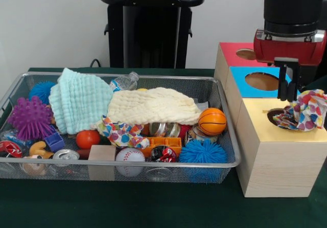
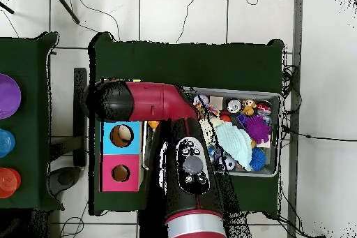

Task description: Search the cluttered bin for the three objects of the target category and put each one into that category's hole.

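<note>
No writing can be read on anything in the bin [image 1: 225, 136]; the red can [image 1: 162, 154] near the front rim shows white marks too small to make out. Nearest in the wire bin lie a wood block [image 1: 101, 153], a baseball [image 1: 130, 155], a silver can [image 1: 66, 155] and a blue spiky ball [image 1: 202, 152]. Behind them sit a patterned cloth [image 1: 118, 133], a purple spiky ball [image 1: 29, 117] and a small basketball [image 1: 212, 121]. A cream cloth [image 1: 153, 106] and a mint cloth [image 1: 79, 101] are draped farther back, with a bottle [image 1: 125, 81] by the far wall.

To the side, on the green bench [image 1: 153, 207], stands a box [image 1: 271, 151] with yellow, blue and red tops. The gripper [image 1: 287, 87] hangs over the yellow hole, just above a second patterned cloth [image 1: 301, 111] bunched half in that hole; it is shut, but whether it grips the cloth I cannot tell
</note>
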Robot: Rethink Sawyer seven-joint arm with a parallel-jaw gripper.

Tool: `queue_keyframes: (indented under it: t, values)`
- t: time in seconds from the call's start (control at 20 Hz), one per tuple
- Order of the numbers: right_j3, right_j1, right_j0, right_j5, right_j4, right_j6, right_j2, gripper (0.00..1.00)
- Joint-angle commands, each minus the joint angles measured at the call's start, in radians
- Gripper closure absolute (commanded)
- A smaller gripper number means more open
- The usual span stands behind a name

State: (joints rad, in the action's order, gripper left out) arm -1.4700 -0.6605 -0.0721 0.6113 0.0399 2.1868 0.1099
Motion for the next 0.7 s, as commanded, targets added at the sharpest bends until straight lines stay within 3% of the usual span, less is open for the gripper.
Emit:
queue_keyframes:
  t: [0.05, 0.7]
  values:
    - [-0.131, -0.007, -0.046, 0.105, 0.026, 0.012, 0.076, 1.0]
    - [-0.121, 0.011, -0.066, 0.057, 0.042, 0.02, 0.118, 1.0]
